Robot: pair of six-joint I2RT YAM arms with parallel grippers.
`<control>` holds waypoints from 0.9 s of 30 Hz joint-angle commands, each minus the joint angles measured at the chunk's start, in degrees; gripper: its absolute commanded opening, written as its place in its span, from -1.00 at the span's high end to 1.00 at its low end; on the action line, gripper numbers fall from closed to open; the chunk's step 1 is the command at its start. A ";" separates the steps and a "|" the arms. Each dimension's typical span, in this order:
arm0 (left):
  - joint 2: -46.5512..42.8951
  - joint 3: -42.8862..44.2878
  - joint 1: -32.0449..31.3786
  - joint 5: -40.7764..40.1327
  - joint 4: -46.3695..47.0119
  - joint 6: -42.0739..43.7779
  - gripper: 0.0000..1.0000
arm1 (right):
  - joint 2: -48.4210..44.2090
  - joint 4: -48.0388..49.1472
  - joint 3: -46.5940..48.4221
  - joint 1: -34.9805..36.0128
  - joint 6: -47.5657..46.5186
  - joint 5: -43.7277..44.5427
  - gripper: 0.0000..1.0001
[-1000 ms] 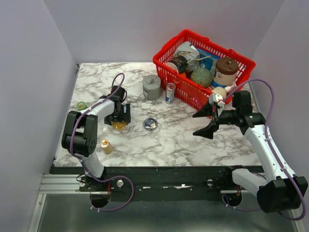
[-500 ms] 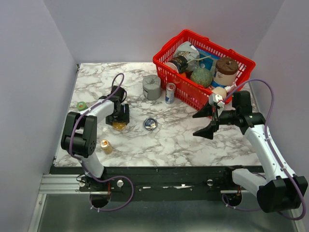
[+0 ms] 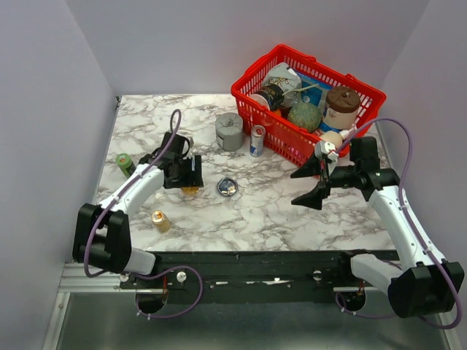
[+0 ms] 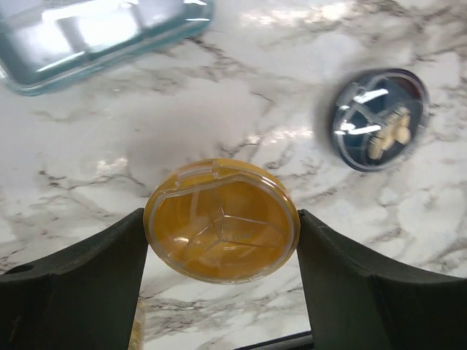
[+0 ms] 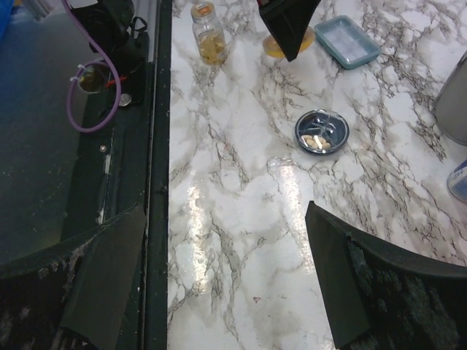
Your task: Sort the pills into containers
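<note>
my left gripper (image 4: 222,222) clamps the orange dish (image 4: 221,208) by its rim near the table's (image 3: 277,211) left edge, arm stretched low. the silvery dish (image 4: 379,119) holding pills (image 4: 390,135) and a teal pill box (image 4: 102,29) lie near. my right gripper (image 3: 312,182) hangs wide beside the red basket (image 3: 283,144).

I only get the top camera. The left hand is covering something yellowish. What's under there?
Observer: The left hand grips a round orange dish, a finger pressed on each side.
Child: And the little dark dish, is anything inside?
Observer: Yes, the dark blue dish holds a few pale pills.
Child: Anything else hiding?
Observer: A flat teal case lies close to the orange dish.
</note>
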 commanded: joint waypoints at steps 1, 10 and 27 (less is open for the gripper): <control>-3.74 -0.86 -8.09 7.26 4.17 2.23 0.34 | 0.79 -2.53 3.67 0.90 -0.30 -2.30 -1.00; -7.27 -1.66 -26.36 6.46 20.59 4.34 0.35 | 1.33 -4.74 10.18 4.06 13.63 7.37 -1.00; -7.88 2.57 -43.96 -3.02 28.61 11.20 0.36 | 3.34 9.86 6.22 8.63 50.32 23.19 -1.00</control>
